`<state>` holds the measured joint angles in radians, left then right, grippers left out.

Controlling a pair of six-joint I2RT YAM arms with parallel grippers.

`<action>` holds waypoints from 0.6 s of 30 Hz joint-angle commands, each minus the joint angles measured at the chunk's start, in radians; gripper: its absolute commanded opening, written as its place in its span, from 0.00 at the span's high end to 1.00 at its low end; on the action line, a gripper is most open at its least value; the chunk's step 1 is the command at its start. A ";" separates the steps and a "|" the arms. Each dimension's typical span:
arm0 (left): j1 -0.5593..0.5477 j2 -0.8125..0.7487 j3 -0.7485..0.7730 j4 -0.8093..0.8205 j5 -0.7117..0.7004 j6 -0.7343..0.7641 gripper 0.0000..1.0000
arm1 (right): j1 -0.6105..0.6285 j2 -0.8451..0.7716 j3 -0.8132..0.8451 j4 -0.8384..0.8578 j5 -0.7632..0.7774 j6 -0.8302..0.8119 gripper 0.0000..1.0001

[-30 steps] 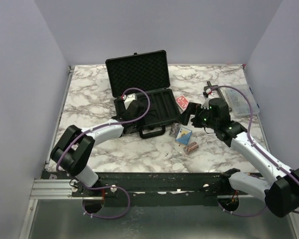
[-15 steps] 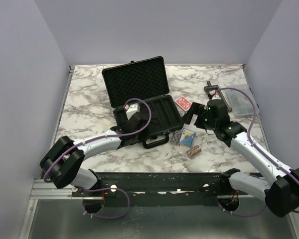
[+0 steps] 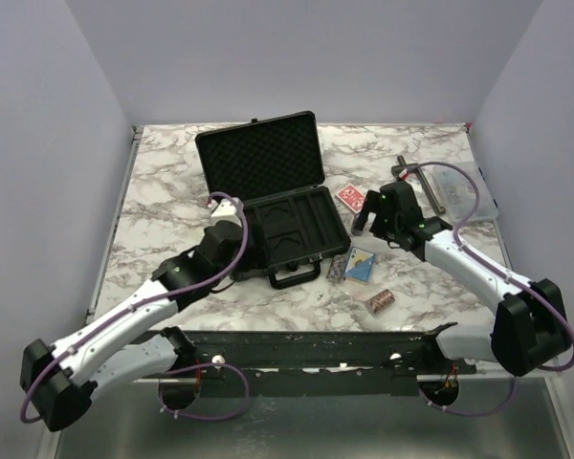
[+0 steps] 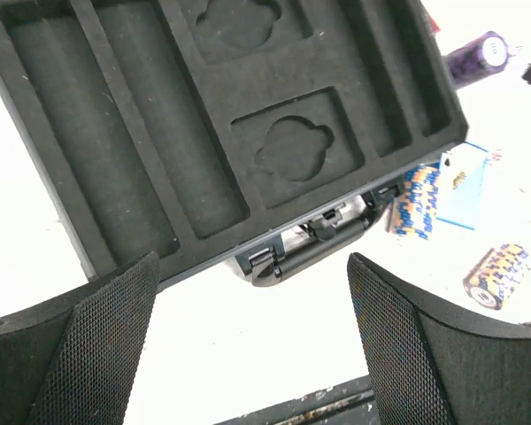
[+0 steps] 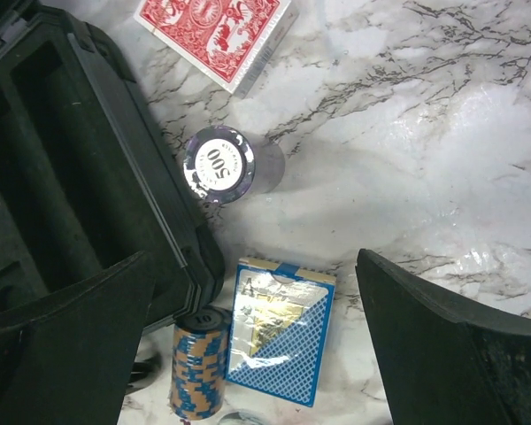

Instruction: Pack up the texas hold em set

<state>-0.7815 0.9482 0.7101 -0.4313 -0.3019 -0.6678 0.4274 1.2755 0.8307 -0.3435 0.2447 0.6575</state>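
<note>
The black case (image 3: pixel 292 225) lies open mid-table, foam lid (image 3: pixel 260 158) raised, slotted tray (image 4: pixel 159 133) bare, handle (image 4: pixel 323 243) facing me. My left gripper (image 3: pixel 231 229) hovers open off the tray's front-left corner, nothing between its fingers (image 4: pixel 106 328). My right gripper (image 5: pixel 255 257) is open above the blue card deck (image 5: pixel 279 332), apart from it. A blue-orange chip stack (image 5: pixel 197 363) lies beside that deck, against the case. A purple chip stack (image 5: pixel 221 164) and the red deck (image 5: pixel 217 31) lie farther back. Another chip stack (image 3: pixel 380 300) lies nearer the front.
A clear compartment box (image 3: pixel 464 196) and a dark T-shaped tool (image 3: pixel 416 177) sit at the back right, behind my right arm. The black rail (image 3: pixel 316 344) runs along the table's near edge. Walls close in both sides.
My left gripper opened and drew back left off the case, which had turned slightly. My right gripper came down lower. The loose chip stack rolled nearer the front edge.
</note>
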 commanded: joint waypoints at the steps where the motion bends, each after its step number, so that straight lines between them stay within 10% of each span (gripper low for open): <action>1: -0.005 -0.172 0.040 -0.170 0.038 0.094 0.14 | 0.007 0.048 0.045 -0.026 0.044 0.014 0.00; 7: -0.004 -0.426 -0.015 -0.254 0.112 0.161 0.14 | 0.007 0.008 0.056 -0.099 0.042 0.023 0.00; 18: -0.009 -0.634 -0.046 -0.258 0.093 0.183 0.14 | 0.007 -0.040 0.070 -0.736 0.209 0.496 0.00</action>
<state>-0.7841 0.3313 0.6758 -0.6640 -0.2237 -0.5255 0.4286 1.2087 0.9173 -0.7895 0.4095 0.9588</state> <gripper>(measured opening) 0.864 0.998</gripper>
